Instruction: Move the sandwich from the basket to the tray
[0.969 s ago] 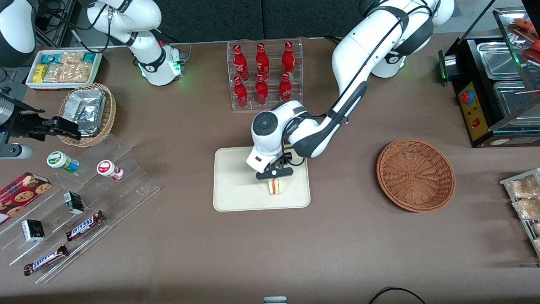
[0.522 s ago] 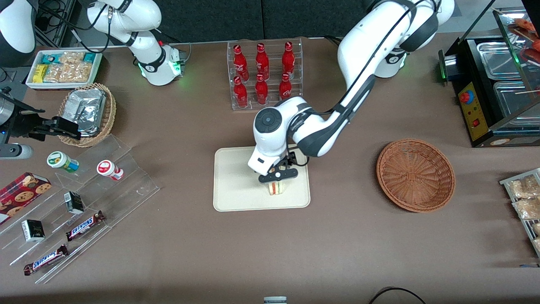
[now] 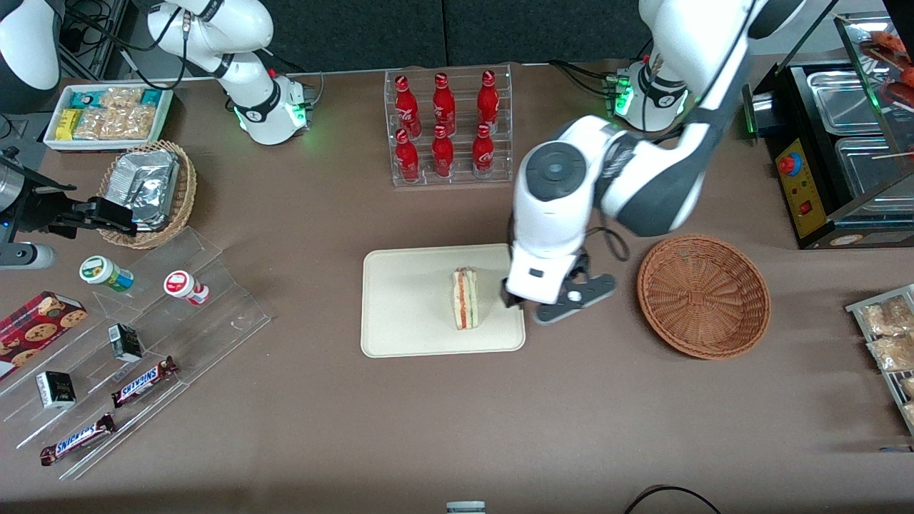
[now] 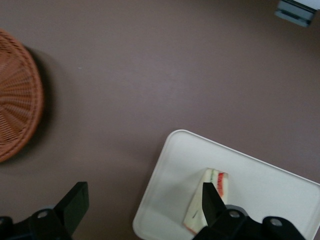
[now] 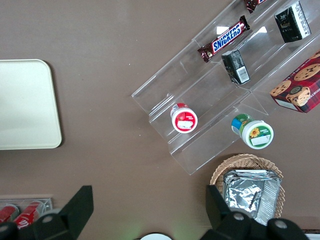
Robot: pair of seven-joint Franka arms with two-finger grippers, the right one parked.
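Judging from the front view, the placing step looks done: the sandwich [image 3: 465, 298] lies on the tray [image 3: 407, 314], toward its edge nearest the basket [image 3: 703, 295], which is empty. The gripper [image 3: 564, 303] hangs with nothing in it above the tray's edge and the bare table, between tray and basket. From it the sandwich is at about nine o'clock, near but apart, and the basket at three o'clock. The next move, as I read it, calls only for drawing the arm clear without brushing the tray.

In the left wrist view, the fingers [image 4: 75, 202] stand wide apart and empty. The sandwich [image 4: 210, 197] rests on the tray [image 4: 270, 190], partly covered by one finger; the basket [image 4: 17, 95] is well apart.

The right wrist view shows a bare part of the tray [image 5: 25, 105], along with the clear stand of snacks and other things around it.
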